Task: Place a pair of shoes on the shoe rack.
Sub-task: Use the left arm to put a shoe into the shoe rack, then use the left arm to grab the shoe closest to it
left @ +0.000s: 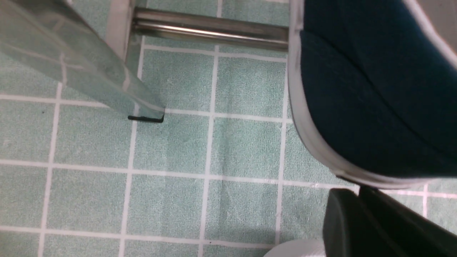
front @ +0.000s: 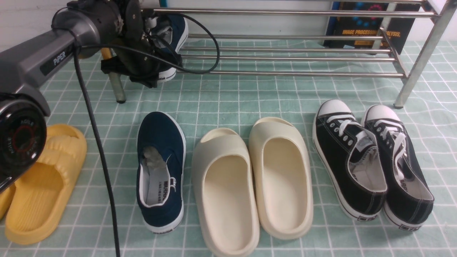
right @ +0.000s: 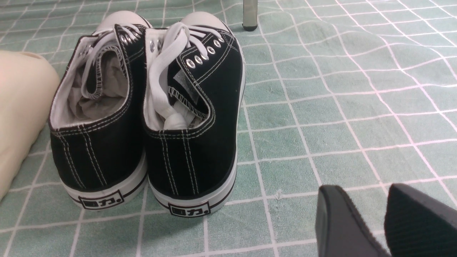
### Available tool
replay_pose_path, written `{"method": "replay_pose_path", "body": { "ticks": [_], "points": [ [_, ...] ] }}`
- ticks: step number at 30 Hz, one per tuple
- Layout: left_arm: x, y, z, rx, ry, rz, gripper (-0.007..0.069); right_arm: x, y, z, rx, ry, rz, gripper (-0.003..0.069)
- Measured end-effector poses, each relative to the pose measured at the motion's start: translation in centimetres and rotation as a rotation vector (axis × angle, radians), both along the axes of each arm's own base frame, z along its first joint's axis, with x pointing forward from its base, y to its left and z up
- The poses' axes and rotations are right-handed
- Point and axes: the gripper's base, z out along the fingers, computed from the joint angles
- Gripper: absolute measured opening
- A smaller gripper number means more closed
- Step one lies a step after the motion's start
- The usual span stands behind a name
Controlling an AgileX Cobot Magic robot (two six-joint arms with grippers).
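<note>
A navy slip-on shoe sits at the left end of the metal shoe rack's lower bars, heel toward me. My left gripper is shut on its heel side. In the left wrist view the shoe fills the corner above a dark finger, beside a rack bar. Its mate lies on the green checked cloth in front of the rack. My right gripper is open and empty just above the cloth, to the right of the black sneakers; it is out of the front view.
On the cloth in a row are a pair of yellow slippers, a pair of cream slippers and a pair of black lace-up sneakers. A book leans behind the rack. Rack legs stand on the cloth.
</note>
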Motion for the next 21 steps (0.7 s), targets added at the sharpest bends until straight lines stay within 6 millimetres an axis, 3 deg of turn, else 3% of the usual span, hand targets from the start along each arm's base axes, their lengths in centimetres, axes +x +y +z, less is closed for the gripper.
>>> {"method": "replay_pose_path", "body": {
  "ticks": [4, 6, 7, 10, 16, 17, 18, 19, 21],
  "points": [
    [0.0, 0.1, -0.1, 0.002, 0.000, 0.009, 0.0169, 0.0, 0.0, 0.0, 0.000, 0.000, 0.000, 0.0239],
    [0.0, 0.1, 0.0, 0.005, 0.006, 0.011, 0.0264, 0.0, 0.0, 0.0, 0.000, 0.000, 0.000, 0.0239],
    [0.0, 0.1, 0.0, 0.007, 0.004, 0.011, 0.0264, 0.0, 0.0, 0.0, 0.000, 0.000, 0.000, 0.0239],
    [-0.3, 0.2, 1.4, 0.009, 0.008, 0.015, 0.0342, 0.0, 0.0, 0.0, 0.000, 0.000, 0.000, 0.0239],
    [-3.4, 1.0, 9.4, 0.041, 0.026, 0.009, 0.0382, 0.0, 0.0, 0.0, 0.000, 0.000, 0.000, 0.0239],
    [-3.5, 1.0, 9.6, 0.042, 0.025, 0.008, 0.0382, 0.0, 0.0, 0.0, 0.000, 0.000, 0.000, 0.0239],
    [-4.5, 1.1, 11.7, 0.031, 0.003, -0.008, 0.0383, 0.0, 0.0, 0.0, 0.000, 0.000, 0.000, 0.0239],
    [-4.6, 1.1, 11.8, 0.032, 0.000, -0.009, 0.0383, 0.0, 0.0, 0.0, 0.000, 0.000, 0.000, 0.0239],
    [-6.2, 0.9, 14.1, -0.020, -0.027, -0.035, 0.0381, 0.0, 0.0, 0.0, 0.000, 0.000, 0.000, 0.0239]
  ]
}}
